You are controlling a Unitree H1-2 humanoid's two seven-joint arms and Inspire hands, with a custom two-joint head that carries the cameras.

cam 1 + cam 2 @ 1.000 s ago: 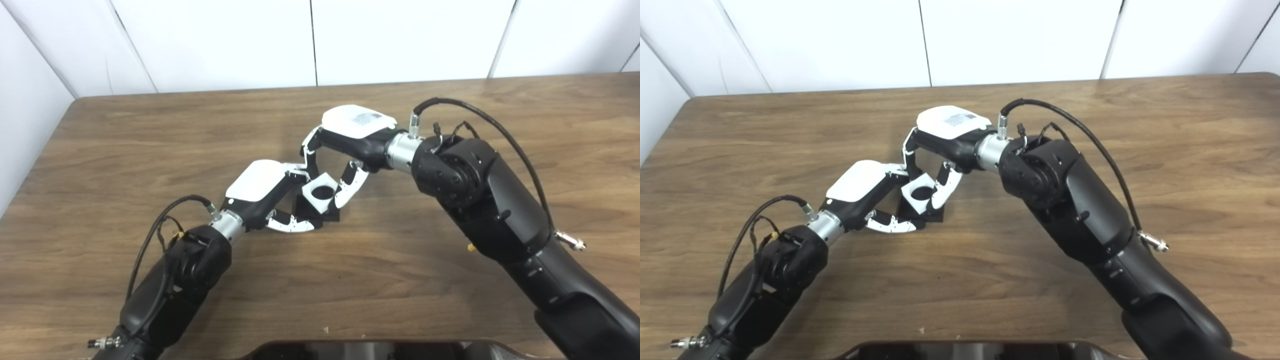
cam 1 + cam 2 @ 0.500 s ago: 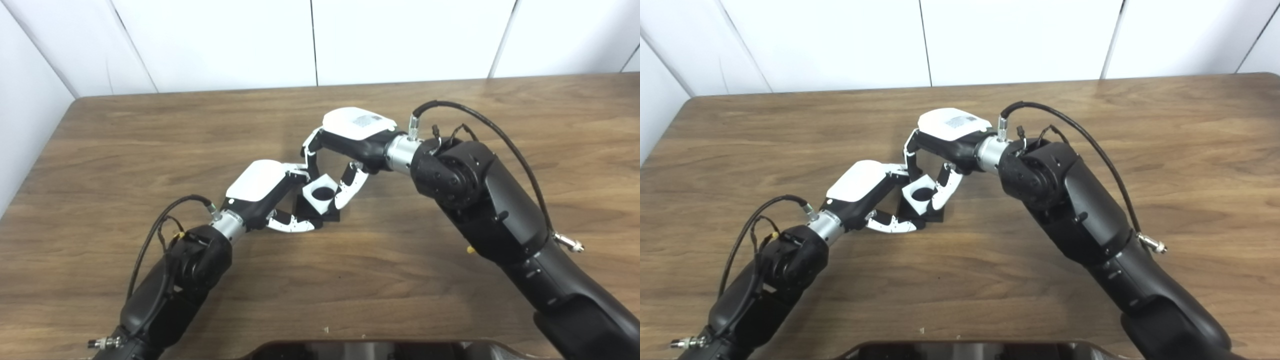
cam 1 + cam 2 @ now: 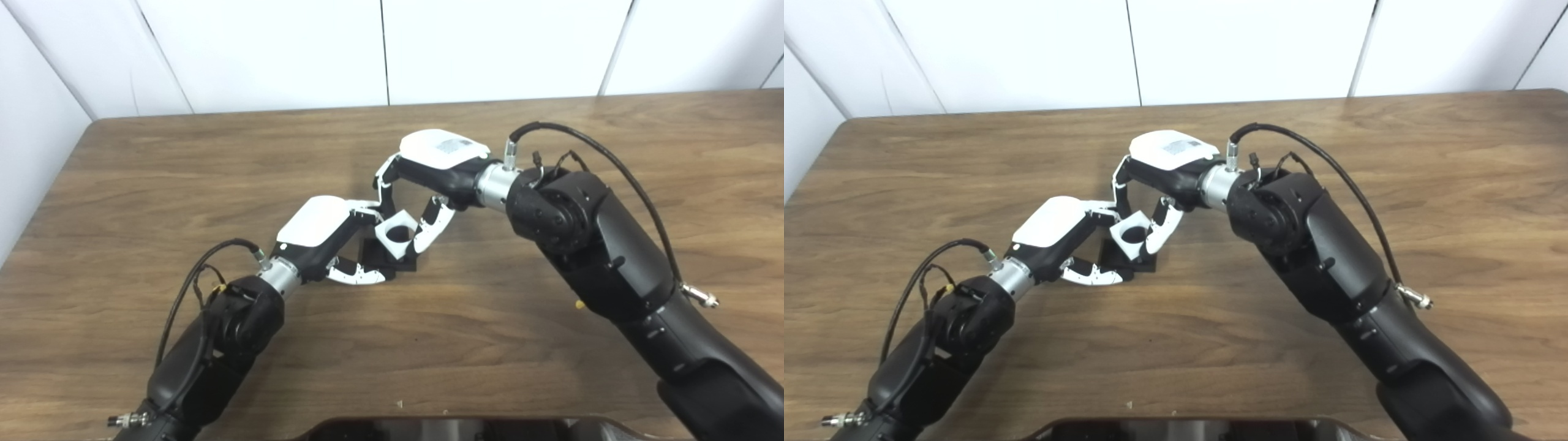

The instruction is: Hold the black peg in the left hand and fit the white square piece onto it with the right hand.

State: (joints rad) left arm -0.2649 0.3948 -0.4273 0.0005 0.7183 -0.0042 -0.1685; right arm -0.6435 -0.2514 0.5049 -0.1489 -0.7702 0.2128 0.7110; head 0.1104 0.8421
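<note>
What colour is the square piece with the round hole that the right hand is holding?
White; the square piece shows best in the left eye view, pinched in the right hand.

tabletop [image 3: 184, 159]: brown wood grain, rounded far-left corner, running past the right edge | wall panels [image 3: 263, 49]: white, upright behind the far edge, split by thin dark vertical seams | small pale speck [image 3: 399, 403]: lying on the wood near the bottom edge; too small to identify

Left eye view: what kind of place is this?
Likely a lab test bench: a bare wooden table against plain white wall panels, holding only the black peg and white square piece.
</note>
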